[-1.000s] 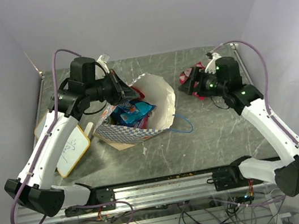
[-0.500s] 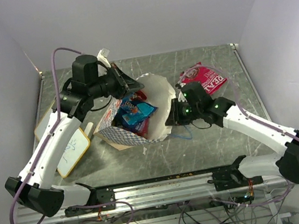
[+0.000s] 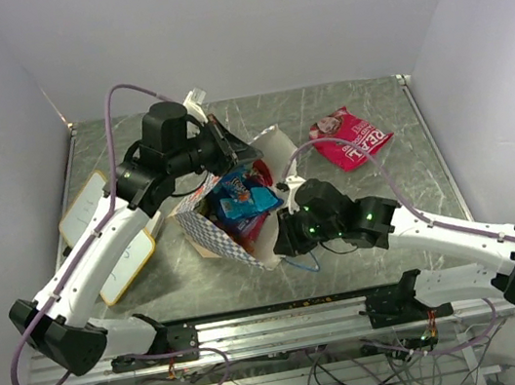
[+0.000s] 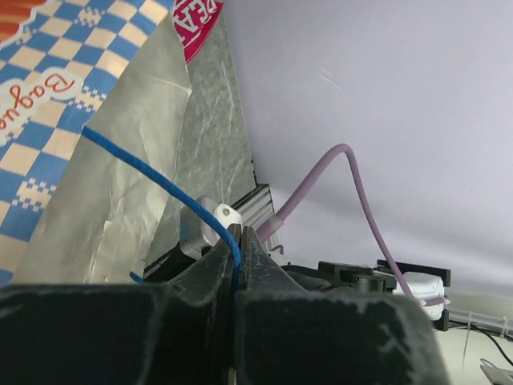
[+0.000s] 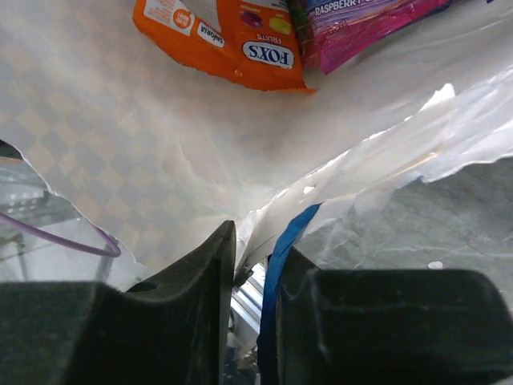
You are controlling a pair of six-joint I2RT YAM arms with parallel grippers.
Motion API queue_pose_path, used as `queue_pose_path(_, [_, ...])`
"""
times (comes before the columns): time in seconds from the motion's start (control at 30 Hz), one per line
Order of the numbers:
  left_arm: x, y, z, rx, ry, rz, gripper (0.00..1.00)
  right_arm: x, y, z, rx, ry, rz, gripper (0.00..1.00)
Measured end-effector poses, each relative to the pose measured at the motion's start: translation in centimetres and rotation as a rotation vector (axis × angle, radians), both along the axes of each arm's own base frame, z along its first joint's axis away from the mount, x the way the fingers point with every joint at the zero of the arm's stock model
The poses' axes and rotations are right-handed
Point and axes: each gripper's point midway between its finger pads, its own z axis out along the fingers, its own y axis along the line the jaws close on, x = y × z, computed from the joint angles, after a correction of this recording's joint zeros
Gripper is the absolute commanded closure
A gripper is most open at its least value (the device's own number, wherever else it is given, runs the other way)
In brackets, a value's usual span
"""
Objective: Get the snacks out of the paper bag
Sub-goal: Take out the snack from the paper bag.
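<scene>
Paper bag [image 3: 213, 232] lies tipped on the table [image 3: 412, 171], mouth open and facing up toward the top camera, checkered band on its near wall.

Left gripper [image 3: 236, 153] is at the bag's far rim. In the left wrist view the left gripper [image 4: 238, 241] is clamped tight on a thin blue cord handle [image 4: 152, 178], no gap between the fingers, and the cord runs taut to the bag wall.

Right gripper [image 3: 285, 239] is at the bag's near-right rim. In the right wrist view the right gripper [image 5: 255, 249] has its fingers nearly together, not gripping, the torn paper rim loose between them with a second blue cord [image 5: 284, 241] in the same gap.

Snacks inside the bag:
- Blue packet [image 3: 238, 196] on top, in the middle of the opening.
- Orange packet [image 5: 232, 40] marked FOX'S, against the inner wall.
- Purple-pink packet [image 5: 361, 20] just beside the orange one, touching it.

One snack is outside the bag: the pink REAL packet [image 3: 353, 142] lies flat on the table to the bag's far right, well apart from it.

Whiteboard [image 3: 129, 261] is on the table to the bag's left, partly under the left arm.
</scene>
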Motion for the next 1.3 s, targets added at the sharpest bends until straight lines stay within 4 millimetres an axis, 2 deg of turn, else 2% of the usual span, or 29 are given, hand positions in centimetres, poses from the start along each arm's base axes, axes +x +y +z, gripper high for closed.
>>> queue_pose_path(0.1, [-0.6, 0.2, -0.8, 0.003, 0.01, 0.011, 0.93, 0.1, -0.1, -0.1, -0.02, -0.033, 0.006, 0.65])
queue_pose_path(0.17, [-1.1, 0.5, -1.1, -0.001, 0.016, 0.022, 0.93, 0.5, -0.9, -0.2, -0.052, -0.059, -0.017, 0.44])
queue_pose_path(0.27, [-1.8, 0.7, -1.1, -0.015, 0.012, 0.035, 0.93, 1.4, -2.8, 0.2, -0.116, -0.127, -0.061, 0.27])
queue_pose_path(0.37, [-2.0, 0.6, -0.5, -0.029, -0.006, 0.04, 0.93, 2.6, -4.8, 1.9, -0.17, -0.228, -0.098, 0.25])
queue_pose_path(0.47, [-1.9, 0.5, -0.4, -0.029, -0.015, 0.049, 0.93, 3.9, -6.3, 4.9, -0.199, -0.342, -0.127, 0.21])
queue_pose_path(0.57, [-1.7, 0.5, -0.5, -0.026, -0.016, 0.055, 0.93, 5.3, -7.2, 8.6, -0.205, -0.475, -0.146, 0.22])
queue_pose_path(0.67, [-1.6, 0.4, -0.5, -0.027, -0.02, 0.058, 0.93, 5.6, -6.7, 11.0, -0.174, -0.604, -0.062, 0.25])
queue_pose_path(0.73, [-1.5, 0.3, -0.4, -0.027, -0.022, 0.06, 0.93, 5.1, -5.4, 11.3, -0.128, -0.691, 0.057, 0.3])
queue_pose_path(0.87, [-1.4, 0.3, -0.3, -0.028, -0.024, 0.061, 0.93, 3.8, -2.5, 8.7, -0.114, -0.832, 0.367, 0.38])
queue_pose_path(0.93, [-1.3, 0.3, -0.2, -0.026, -0.027, 0.06, 0.93, 3.9, -0.7, 7.4, -0.133, -0.888, 0.5, 0.45])
queue_pose_path(1.0, [-1.3, 0.3, 0.0, -0.023, -0.04, 0.061, 0.93, 4.1, 0.7, 5.9, -0.158, -0.93, 0.606, 0.55])
queue_pose_path(1.03, [-1.2, 0.4, 0.1, -0.021, -0.045, 0.062, 0.93, 4.3, 1.3, 5.1, -0.175, -0.958, 0.657, 0.57])
queue_pose_path(1.17, [-1.2, 0.5, 0.7, -0.014, -0.072, 0.057, 0.93, 5.1, 2.8, 1.8, -0.244, -1.04, 0.82, 0.57])
queue_pose_path(1.3, [-1.4, 0.7, 1.1, -0.001, -0.092, 0.049, 0.93, 6.2, 4.3, -0.4, -0.264, -1.087, 0.922, 0.56])
